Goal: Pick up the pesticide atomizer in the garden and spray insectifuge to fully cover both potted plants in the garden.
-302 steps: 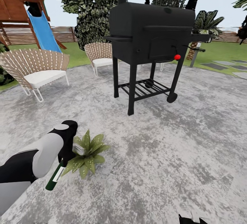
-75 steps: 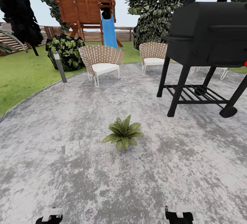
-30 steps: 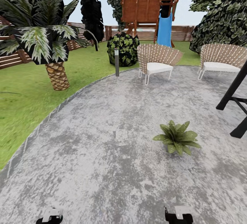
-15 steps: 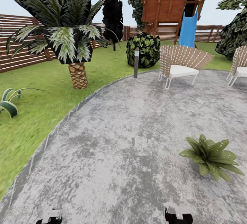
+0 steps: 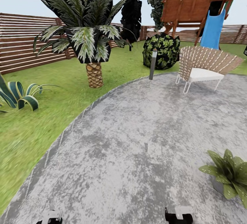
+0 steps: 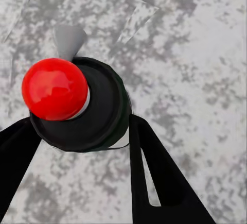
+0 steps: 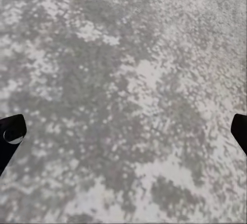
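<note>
Swinging left, the camera has pushed the potted plant toward the patio's right edge. The left end effector is clamped on the spray bottle, nozzle seemingly aimed at bare paving, plant off to its right; the right end effector hangs spread apart.

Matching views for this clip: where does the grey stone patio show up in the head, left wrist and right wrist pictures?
Head view: the mottled grey stone patio spans centre and lower right, with lawn on its left.
Left wrist view: patio lies behind the dark atomizer bottle with a red top, held by the left end effector.
Right wrist view: patio lies beneath the open right end effector.
Shared landmark: the patio's blotchy grey paving.
</note>
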Robot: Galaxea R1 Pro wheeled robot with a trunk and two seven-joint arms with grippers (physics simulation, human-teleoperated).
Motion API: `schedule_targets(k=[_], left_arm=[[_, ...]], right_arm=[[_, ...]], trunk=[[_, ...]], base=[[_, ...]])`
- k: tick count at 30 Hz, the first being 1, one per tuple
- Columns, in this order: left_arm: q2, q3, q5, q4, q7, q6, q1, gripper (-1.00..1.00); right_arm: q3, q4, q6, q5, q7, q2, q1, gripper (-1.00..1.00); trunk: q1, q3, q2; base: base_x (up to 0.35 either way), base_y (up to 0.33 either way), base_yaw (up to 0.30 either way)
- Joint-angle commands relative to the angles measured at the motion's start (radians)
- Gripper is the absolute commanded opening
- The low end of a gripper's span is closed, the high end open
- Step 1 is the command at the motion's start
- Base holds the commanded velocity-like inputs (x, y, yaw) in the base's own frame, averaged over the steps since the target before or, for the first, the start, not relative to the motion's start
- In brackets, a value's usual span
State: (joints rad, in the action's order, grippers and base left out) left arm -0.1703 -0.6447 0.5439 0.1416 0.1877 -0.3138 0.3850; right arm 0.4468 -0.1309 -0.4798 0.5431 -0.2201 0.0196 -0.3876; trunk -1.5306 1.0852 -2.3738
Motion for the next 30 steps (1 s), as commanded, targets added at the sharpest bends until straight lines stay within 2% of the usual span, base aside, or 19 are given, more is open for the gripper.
schedule_targets(k=[1,13,30], left_arm=[[0.000,-0.009,0.005,0.000,0.006,-0.002,0.000,-1.00],[0.000,-0.010,0.003,-0.001,0.006,-0.004,0.000,-1.00],[0.000,-0.010,-0.002,0.000,0.006,-0.004,-0.002,-1.00]], right_arm=[[0.006,0.000,-0.002,0.011,-0.005,0.000,0.000,1.00],[0.005,0.000,-0.002,0.011,-0.005,0.000,0.000,1.00],[0.004,0.026,-0.004,0.012,-0.005,0.000,0.001,1.00]], trunk=[[0.000,0.001,0.000],[0.000,0.001,0.000],[0.000,0.007,0.000]], base=[[0.331,0.000,0.280],[0.337,0.013,0.280],[0.291,0.183,0.280]])
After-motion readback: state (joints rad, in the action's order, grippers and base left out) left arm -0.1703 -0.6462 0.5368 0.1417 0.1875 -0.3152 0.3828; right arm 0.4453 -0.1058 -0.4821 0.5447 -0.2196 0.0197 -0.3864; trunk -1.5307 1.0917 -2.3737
